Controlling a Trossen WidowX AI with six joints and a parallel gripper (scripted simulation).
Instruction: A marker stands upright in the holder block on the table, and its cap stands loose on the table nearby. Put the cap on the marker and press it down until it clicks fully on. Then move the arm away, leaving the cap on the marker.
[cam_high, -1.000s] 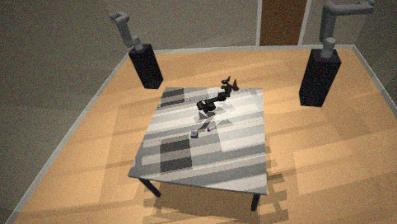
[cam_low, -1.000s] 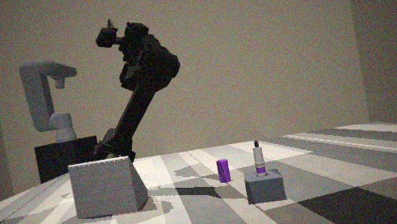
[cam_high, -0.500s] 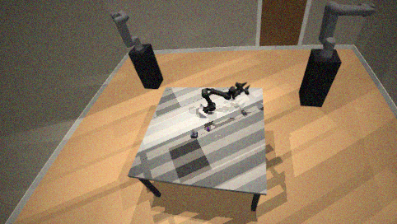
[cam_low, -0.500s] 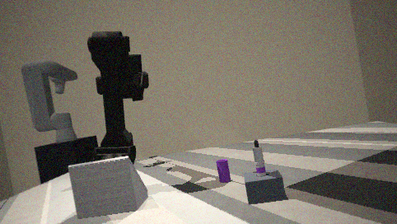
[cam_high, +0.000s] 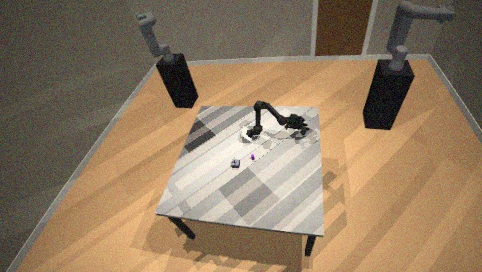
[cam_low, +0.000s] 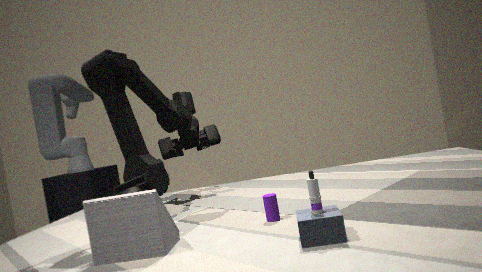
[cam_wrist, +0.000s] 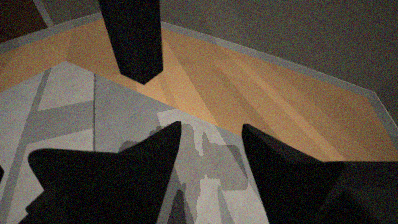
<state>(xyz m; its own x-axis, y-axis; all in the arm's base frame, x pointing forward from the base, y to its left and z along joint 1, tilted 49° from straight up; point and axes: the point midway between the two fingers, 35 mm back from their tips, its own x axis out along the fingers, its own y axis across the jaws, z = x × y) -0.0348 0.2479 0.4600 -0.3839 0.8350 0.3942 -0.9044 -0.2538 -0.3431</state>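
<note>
The purple cap (cam_high: 253, 157) (cam_low: 271, 207) stands loose on the table (cam_high: 295, 210). The holder block (cam_high: 235, 164) (cam_low: 322, 230) stands close by, to the right of the cap in the exterior view. The marker (cam_low: 313, 190) stands upright in it, with a white body, a purple band low down and a bare black tip on top. My gripper (cam_high: 304, 128) (cam_low: 191, 143) (cam_wrist: 211, 127) is partly open, with nothing between its fingers. It is raised above the table, away from the cap and the marker, near the table's right edge in the top view.
A light grey block with sloping sides (cam_low: 125, 230) stands in front of my arm's base in the exterior view. Two grey arms stand on black pedestals (cam_high: 180, 82) (cam_high: 387, 95) off the table. Beyond my fingers, the wrist view shows the table edge, wooden floor and a black pedestal (cam_wrist: 135, 40).
</note>
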